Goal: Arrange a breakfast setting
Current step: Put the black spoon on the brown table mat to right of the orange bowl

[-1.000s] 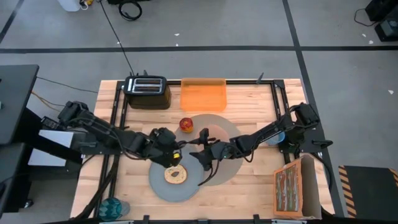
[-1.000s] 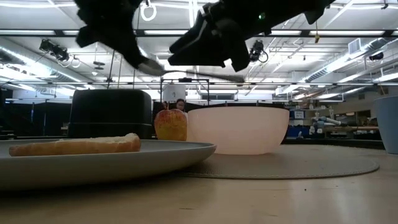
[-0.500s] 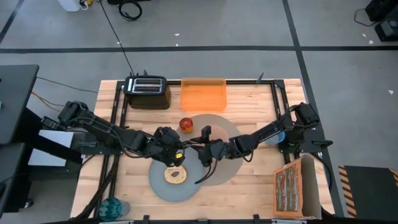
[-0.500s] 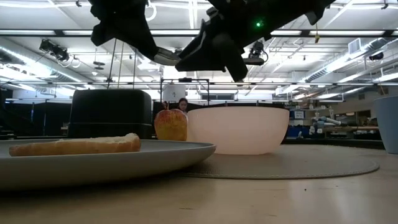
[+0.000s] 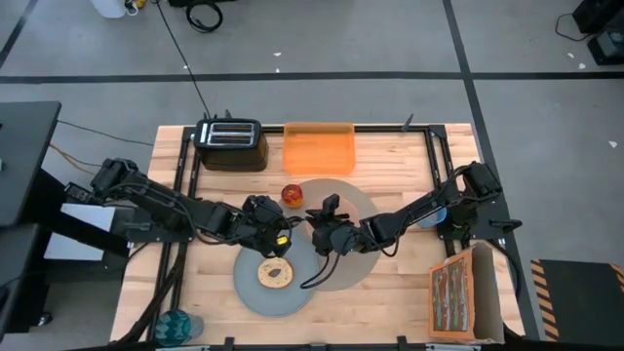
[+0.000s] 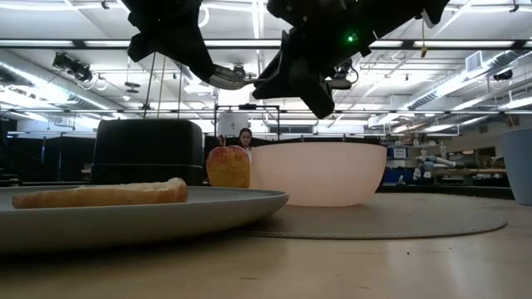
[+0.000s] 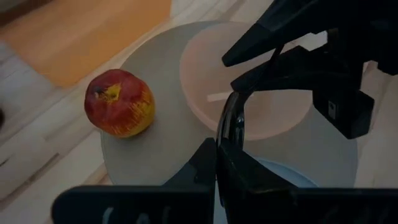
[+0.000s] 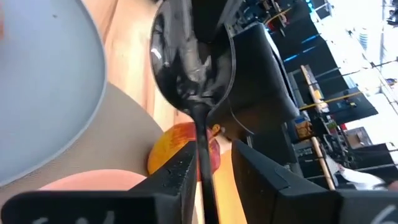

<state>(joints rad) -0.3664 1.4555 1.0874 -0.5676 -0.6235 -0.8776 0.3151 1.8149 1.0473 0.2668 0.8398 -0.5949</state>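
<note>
While no readable writing shows, the shiny metal spoon (image 8: 193,62) hangs above the table's middle, pinched by the shut left gripper (image 5: 283,234) at its bowl, with the right gripper (image 5: 317,234) narrowed around its handle. Below lie the translucent pink bowl (image 6: 320,173) and red apple (image 5: 292,195) on the round grey-brown placemat (image 5: 366,210); nearer, the browned bagel (image 5: 275,274) sits on the grey plate (image 5: 249,288).

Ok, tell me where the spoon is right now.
The spoon is off the table, held between the two grippers at mid-table, above the pink bowl, with the apple just beyond.
</note>
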